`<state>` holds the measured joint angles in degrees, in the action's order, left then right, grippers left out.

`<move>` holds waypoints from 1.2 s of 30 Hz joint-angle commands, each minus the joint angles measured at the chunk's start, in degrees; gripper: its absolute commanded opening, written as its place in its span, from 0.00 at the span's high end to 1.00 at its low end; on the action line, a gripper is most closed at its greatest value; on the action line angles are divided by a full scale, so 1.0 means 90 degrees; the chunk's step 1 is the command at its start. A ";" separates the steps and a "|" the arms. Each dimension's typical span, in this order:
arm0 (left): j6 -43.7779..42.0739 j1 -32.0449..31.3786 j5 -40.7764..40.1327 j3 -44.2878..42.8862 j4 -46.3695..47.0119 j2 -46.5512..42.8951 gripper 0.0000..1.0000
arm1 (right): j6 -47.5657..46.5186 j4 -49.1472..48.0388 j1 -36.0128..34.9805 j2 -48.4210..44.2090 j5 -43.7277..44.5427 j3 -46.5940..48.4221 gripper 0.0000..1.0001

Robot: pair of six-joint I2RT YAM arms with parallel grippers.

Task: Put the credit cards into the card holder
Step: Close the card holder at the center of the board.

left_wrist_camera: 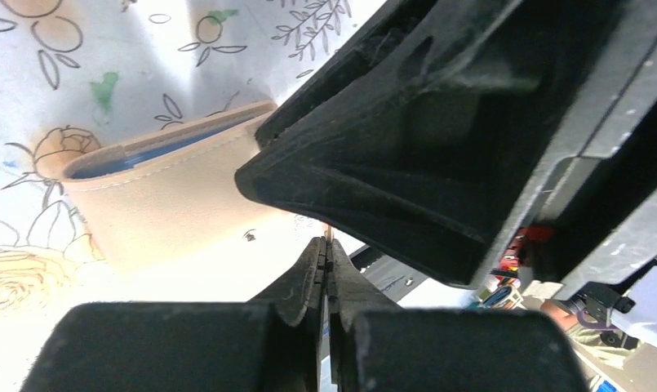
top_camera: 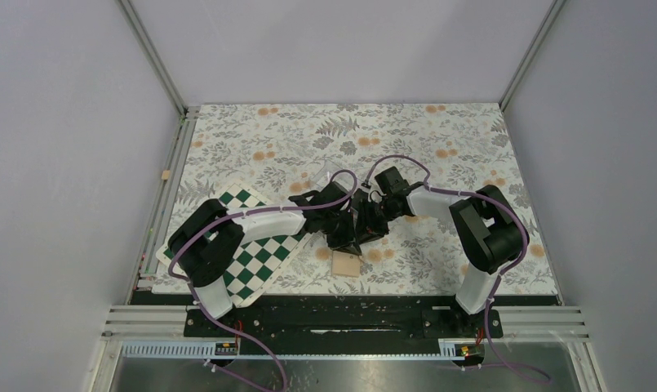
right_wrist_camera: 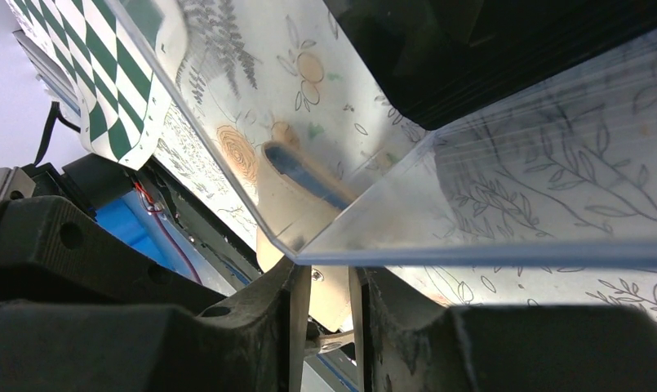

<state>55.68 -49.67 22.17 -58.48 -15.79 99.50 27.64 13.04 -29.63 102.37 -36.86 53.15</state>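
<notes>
Two robot arms meet over the middle of a floral-covered table [top_camera: 439, 147]. The tan wallet [top_camera: 346, 264] lies flat close to the near edge, about midway along it. It is just in front of the two grippers and neither touches it. It is folded, with a strip of blue lining showing along its open side, and no card shows in it.

The right gripper [right_wrist_camera: 329, 282] has its fingers a little apart. They appear to pinch the wall of a clear box [right_wrist_camera: 512, 188], lifted off the table near the wallet. Inside the box sits a dark layered stack, probably the cards [right_wrist_camera: 504, 57]. The left gripper [left_wrist_camera: 326, 253] is closed tight, fingertip against fingertip, right beside the right gripper. A thin sliver shows at its tips, but whether that is a card cannot be told.

A green-and-white chequered board [top_camera: 264, 253] lies at the near left corner, under the left arm.

Judged from this, the task is at its start. The cards look to be in the box, the wallet is unopened, and every card has yet to go in.

No brand, label or writing can be read anywhere.
</notes>
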 commanded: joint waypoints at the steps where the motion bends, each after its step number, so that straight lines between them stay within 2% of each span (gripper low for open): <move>1: -0.0273 -0.0018 -0.0371 -0.0340 -0.0396 -0.0180 1.00 | 0.0058 0.0755 -0.0038 0.0003 0.0283 -0.0150 0.69; 9: -0.0574 -0.0025 -0.0964 -0.0279 -0.0885 -0.0502 1.00 | 0.0029 0.0868 -0.0033 -0.0067 0.0314 -0.0070 0.68; 18: -0.0634 -0.0020 -0.1131 -0.0264 -0.0885 -0.0365 1.00 | -0.0022 0.0957 -0.0038 -0.0208 0.0355 -0.0047 0.68; 23: -0.0633 -0.0041 -0.0899 -0.0287 -0.0721 -0.0314 1.00 | -0.0077 0.1036 -0.0032 -0.0184 0.0364 -0.0007 0.67; 25: -0.0501 -0.0036 -0.0817 -0.0206 -0.0568 -0.0429 0.94 | -0.0073 0.1043 -0.0038 -0.0182 0.0366 -0.0011 0.67; 27: -0.0300 -0.0029 -0.0662 -0.0058 -0.0285 -0.0580 0.80 | -0.0079 0.1051 -0.0038 -0.0181 0.0354 -0.0016 0.67; 29: -0.0056 -0.0030 -0.0548 0.0115 0.0088 -0.0785 0.71 | -0.0092 0.1059 -0.0038 -0.0186 0.0362 -0.0016 0.67; 31: 0.0135 -0.0035 -0.0467 0.0267 0.0352 -0.0893 0.67 | -0.0112 0.1076 -0.0038 -0.0192 0.0364 -0.0016 0.67; 36: 0.0170 -0.0044 -0.0206 0.0260 0.0505 -0.0757 0.68 | -0.0132 0.1078 -0.0037 -0.0174 0.0358 -0.0036 0.67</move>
<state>55.70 -49.80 17.30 -55.96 -15.81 93.78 25.89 17.41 -29.63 101.36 -34.76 53.19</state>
